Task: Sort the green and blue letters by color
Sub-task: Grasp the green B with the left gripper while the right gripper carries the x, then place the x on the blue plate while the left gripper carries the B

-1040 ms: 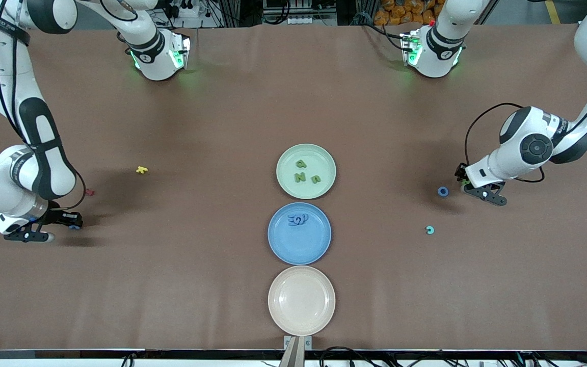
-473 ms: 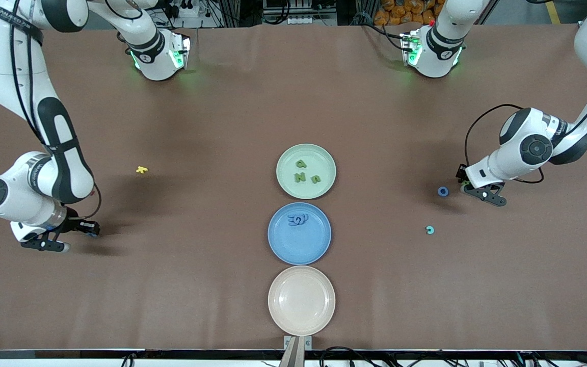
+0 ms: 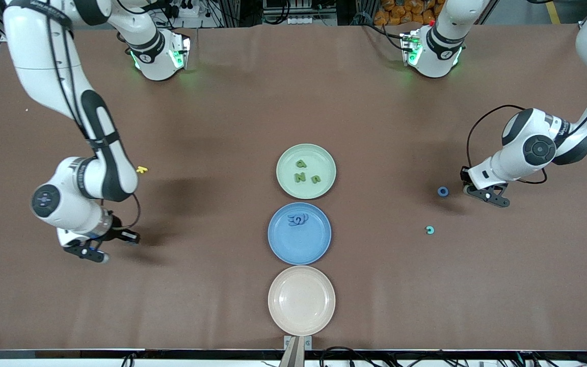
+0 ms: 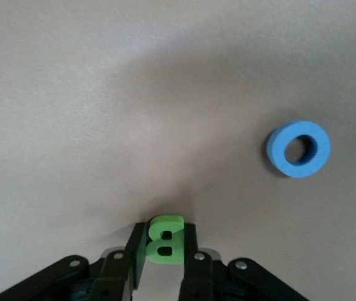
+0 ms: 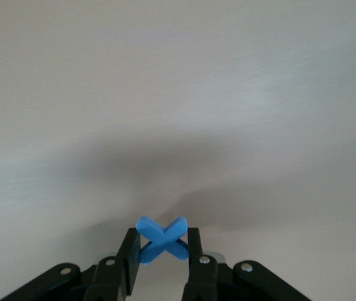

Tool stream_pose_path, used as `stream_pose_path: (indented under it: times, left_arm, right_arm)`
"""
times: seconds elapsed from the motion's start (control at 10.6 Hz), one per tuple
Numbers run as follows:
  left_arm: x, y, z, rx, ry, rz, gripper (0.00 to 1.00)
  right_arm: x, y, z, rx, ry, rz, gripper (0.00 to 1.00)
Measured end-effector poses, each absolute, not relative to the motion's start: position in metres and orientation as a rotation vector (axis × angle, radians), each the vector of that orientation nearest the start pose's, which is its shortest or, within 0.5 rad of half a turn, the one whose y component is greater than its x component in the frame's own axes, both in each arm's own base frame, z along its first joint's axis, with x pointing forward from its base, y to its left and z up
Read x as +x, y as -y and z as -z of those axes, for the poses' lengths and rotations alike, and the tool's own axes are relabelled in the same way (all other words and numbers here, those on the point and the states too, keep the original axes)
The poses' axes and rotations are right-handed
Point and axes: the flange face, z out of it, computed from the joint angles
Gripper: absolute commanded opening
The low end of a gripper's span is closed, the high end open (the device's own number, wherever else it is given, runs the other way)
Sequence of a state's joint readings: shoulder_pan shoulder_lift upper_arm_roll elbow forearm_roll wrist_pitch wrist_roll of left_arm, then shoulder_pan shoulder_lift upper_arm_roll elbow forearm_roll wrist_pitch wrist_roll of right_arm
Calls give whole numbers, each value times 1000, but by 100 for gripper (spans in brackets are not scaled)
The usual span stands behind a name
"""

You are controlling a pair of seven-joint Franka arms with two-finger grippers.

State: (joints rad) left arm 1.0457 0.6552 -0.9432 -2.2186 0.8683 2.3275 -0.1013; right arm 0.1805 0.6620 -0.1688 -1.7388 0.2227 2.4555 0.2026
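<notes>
My left gripper (image 3: 464,179) is shut on a green letter B (image 4: 164,238), low over the table at the left arm's end. A blue letter O (image 3: 443,191) lies on the table just beside it, and it also shows in the left wrist view (image 4: 298,148). My right gripper (image 3: 132,237) is shut on a blue letter X (image 5: 162,239), over bare table toward the right arm's end. The green plate (image 3: 320,159) holds three green letters (image 3: 300,177). The blue plate (image 3: 298,248) holds a cluster of blue letters (image 3: 297,219).
An empty beige plate (image 3: 301,300) stands nearest the front camera, in line with the other two plates. A teal letter (image 3: 429,230) lies nearer the camera than the blue O. A yellow letter (image 3: 142,169) lies beside the right arm's forearm.
My right arm has swung toward the plates with the blue X in its gripper, and it now covers the red letter. My left gripper has barely moved.
</notes>
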Motion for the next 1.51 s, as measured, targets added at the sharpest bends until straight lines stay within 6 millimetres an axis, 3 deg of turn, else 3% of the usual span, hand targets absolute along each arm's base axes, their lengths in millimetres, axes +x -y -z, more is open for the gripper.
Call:
stream_pose_path:
  times: [0.28,0.47,0.76,0.95,1.23,1.42,1.51]
  left_arm:
    - [538,-47,-193,-3037,-612,-104,0]
    - [556,-29,-212,-3032,-635,-50,0]
    - [580,36,-242,-3103,-595,-90,0]
    - [582,84,-249,-3131,-498,-106,0]
    - [565,158,-250,-3143,-322,-127,0]
    - [540,227,-252,-3140,-204,-136,0]
    - [524,261,-252,-3136,-149,-137,0]
  right_arm:
    - [675,-130,-222,-2970,-545,119,17]
    - [669,-189,-232,-2946,-512,126,17]
    - [649,-278,-241,-2930,-404,138,17]
    - [641,-335,-253,-2900,-328,191,19]
    - [627,-380,-247,-2844,-249,274,19]
    - [617,-403,-240,-2802,-213,308,20]
    - [612,-414,-240,-2785,-197,311,57]
